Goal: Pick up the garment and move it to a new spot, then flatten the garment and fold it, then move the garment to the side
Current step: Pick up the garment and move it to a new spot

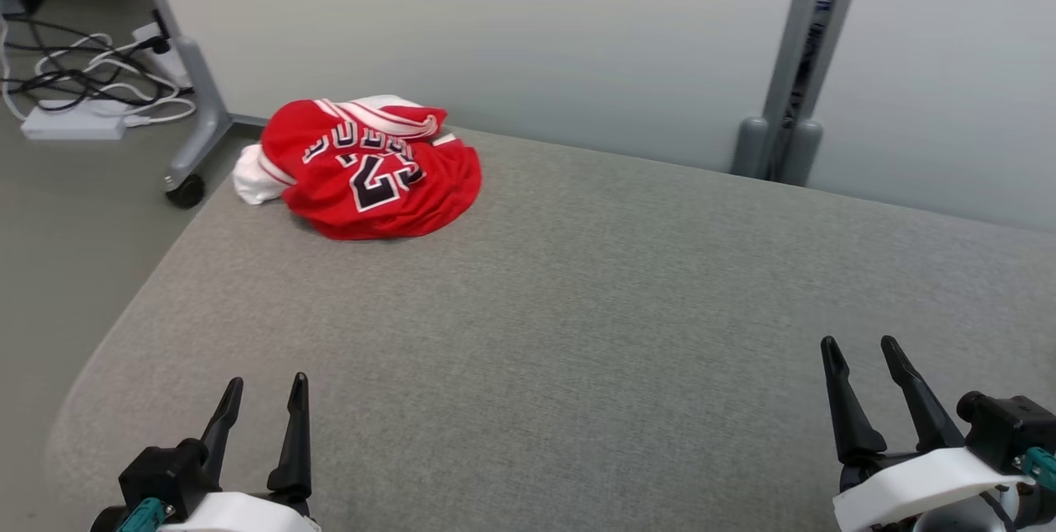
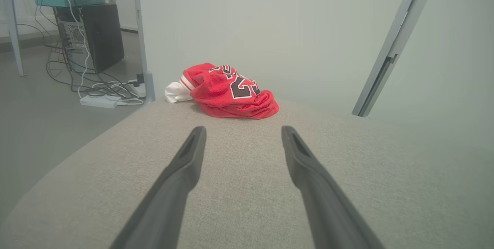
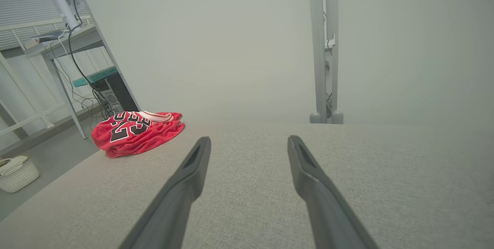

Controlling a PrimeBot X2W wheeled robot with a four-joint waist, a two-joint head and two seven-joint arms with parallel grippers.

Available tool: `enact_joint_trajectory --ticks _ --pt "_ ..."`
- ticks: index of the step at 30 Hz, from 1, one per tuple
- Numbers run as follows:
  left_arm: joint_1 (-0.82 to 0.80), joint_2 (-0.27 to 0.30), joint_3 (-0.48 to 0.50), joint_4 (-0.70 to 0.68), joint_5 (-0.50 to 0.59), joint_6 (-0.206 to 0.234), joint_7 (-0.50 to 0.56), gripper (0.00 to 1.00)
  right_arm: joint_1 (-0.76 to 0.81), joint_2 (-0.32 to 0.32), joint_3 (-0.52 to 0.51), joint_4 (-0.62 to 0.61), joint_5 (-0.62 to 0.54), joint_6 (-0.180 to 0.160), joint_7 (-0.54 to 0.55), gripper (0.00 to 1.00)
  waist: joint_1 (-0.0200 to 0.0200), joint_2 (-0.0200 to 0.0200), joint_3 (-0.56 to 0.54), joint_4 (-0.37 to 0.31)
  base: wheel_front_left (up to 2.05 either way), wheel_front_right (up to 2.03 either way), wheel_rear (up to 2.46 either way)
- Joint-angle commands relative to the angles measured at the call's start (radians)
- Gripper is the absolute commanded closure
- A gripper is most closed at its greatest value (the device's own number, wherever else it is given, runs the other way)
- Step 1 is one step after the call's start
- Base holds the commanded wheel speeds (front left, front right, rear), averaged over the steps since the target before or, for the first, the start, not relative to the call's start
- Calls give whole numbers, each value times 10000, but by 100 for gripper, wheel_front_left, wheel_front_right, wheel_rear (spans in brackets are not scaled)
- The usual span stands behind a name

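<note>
The garment (image 1: 375, 177), a red jersey heaped at the far left corner of the grey padded surface (image 1: 577, 309), looks light and limp; a raised fold on top seems the best hold. It lies well apart from the left gripper (image 1: 266, 383) and right gripper (image 1: 860, 344), both spread wide and empty.

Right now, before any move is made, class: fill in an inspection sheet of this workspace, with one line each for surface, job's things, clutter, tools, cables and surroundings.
Surface: grey fabric pad, flat, rounded at its near left corner.
Job's things: red jersey, crumpled in a heap at the pad's far left, with white fabric showing at its left side.
Clutter: white basket on the floor beside the pad.
Tools: left tool and right tool both open, holding nothing, far from the jersey.
Cables: cables tangled on the floor by a white power strip.
Surroundings: partition wall, grey post, computer tower.
</note>
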Motion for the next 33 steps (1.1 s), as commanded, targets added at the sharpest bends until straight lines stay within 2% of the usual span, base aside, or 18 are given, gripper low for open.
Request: enact_joint_trajectory --ticks 1,6,13,23,33 --pt "-29 82 32 -65 61 72 19 0 37 -40 25 5 68 1 -64 0 0 0 24 757 0 0 0" --pt "115 188 35 -305 84 156 64 0 -23 -42 146 160 205 1 -176 0 0 0 58 1747 0 0 0" --pt "232 325 106 -486 12 256 129 0 -154 -43 309 351 252 1 -255 0 0 0 108 2139 0 0 0" --pt "127 500 139 -631 20 353 247 0 -226 -43 252 460 191 1 -327 0 0 0 206 1728 0 0 0" --pt "-2172 1101 558 -710 -28 119 994 0 -481 -43 -140 130 -119 1 -56 0 0 0 656 752 0 0 0"
